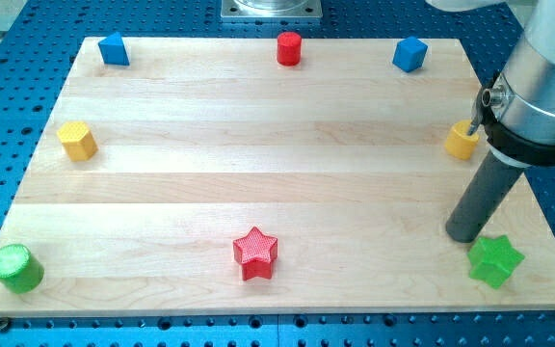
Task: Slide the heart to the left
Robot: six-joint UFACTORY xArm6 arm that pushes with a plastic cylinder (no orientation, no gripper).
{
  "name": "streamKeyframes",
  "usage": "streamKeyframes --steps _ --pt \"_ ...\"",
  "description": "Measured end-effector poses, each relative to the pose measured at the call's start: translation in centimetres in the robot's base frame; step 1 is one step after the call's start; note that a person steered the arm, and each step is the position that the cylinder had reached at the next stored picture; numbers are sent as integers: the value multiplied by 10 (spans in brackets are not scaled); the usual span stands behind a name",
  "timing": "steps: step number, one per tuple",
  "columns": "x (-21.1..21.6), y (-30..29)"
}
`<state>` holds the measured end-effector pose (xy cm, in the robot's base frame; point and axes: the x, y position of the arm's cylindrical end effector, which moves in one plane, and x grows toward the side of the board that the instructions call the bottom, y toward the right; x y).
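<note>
Green cylinder (15, 268) sits near-left, red star (255, 253) near-centre. Far right, 1 yellow block (460, 143), half hidden behind the arm, may be the heart; its shape is unclear. My tip (462, 237) holds nothing, resting just left of the green star (495, 260).

A pale wooden board (258, 145) with visible grain lies on a blue perforated metal table (8, 87), with a grey metal mounting plate (272, 10) at the view's top edge.
</note>
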<state>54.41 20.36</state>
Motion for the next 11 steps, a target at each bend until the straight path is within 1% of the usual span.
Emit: streamKeyframes --steps 4,5,6,7,8,9,10,11 --pt "-11 -9" --pt "-27 -6" --pt "-33 56" --pt "-30 118" --pt "-57 127" --pt "-79 118" --pt "-91 89" --pt "-101 103"
